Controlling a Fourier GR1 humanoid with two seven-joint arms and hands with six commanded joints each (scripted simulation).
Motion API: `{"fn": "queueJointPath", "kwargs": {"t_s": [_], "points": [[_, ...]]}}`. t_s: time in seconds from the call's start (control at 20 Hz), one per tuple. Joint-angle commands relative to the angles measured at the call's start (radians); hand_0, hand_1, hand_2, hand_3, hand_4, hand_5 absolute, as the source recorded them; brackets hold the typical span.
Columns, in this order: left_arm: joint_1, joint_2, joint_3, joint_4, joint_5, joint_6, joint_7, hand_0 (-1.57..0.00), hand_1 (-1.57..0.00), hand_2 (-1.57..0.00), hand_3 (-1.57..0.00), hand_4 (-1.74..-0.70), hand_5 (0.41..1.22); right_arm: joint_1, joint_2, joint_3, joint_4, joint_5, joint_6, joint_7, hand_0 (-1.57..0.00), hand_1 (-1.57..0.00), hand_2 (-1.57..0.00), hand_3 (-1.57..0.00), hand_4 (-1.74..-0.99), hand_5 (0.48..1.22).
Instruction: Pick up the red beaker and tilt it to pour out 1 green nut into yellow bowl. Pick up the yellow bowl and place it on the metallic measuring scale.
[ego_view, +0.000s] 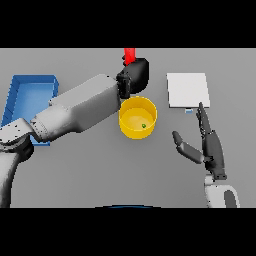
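Note:
The yellow bowl (137, 117) stands at the table's middle with one small green nut (143, 126) inside it. Just behind the bowl my left hand (136, 73) is shut on the red beaker (129, 55), of which only the upper part shows above the hand. The metallic measuring scale (187, 90) lies flat to the right of the bowl. My right hand (207, 142) is open in front of the scale, fingers straight and pointing away from me, thumb spread toward the bowl.
A blue tray (30, 95) sits at the table's left side, partly covered by my left arm, which crosses from the lower left toward the bowl.

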Motion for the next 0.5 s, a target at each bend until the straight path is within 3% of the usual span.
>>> {"fn": "queueJointPath", "kwargs": {"t_s": [0.0,0.1,0.25,0.35,0.45], "points": [[-0.027,-0.011,-0.001,0.014,-0.008,-0.001,-0.008,-1.57,-1.57,-1.57,-1.57,-1.73,1.221,-0.012,0.006,0.005,-0.011,0.005,-0.006,0.021,0.00,0.00,0.00,0.00,-1.138,0.572],[-0.119,0.006,0.005,0.044,-0.027,0.002,-0.048,-1.57,-1.57,-1.57,-1.57,-1.73,1.221,-0.007,0.010,0.007,-0.011,-0.001,-0.001,0.026,0.00,0.00,0.00,0.00,-1.138,0.565],[-0.216,0.041,0.093,0.132,0.005,0.032,-0.050,-1.57,-1.57,-1.57,-1.57,-1.72,1.221,-0.012,0.009,0.011,0.005,0.011,-0.004,0.000,0.00,0.00,0.00,0.00,-1.130,0.554],[-0.258,0.088,0.165,0.182,0.035,0.064,-0.032,-1.57,-1.57,-1.57,-1.57,-1.72,1.221,-0.033,0.006,0.008,0.006,0.000,0.003,0.007,0.00,0.00,0.00,0.00,-1.128,0.554],[-0.305,0.106,0.271,0.260,0.099,0.038,0.023,-1.57,-1.57,-1.57,-1.57,-1.73,1.221,-0.031,-0.001,0.002,0.007,-0.027,0.025,0.000,0.00,0.00,0.00,0.00,-1.105,0.559]]}}
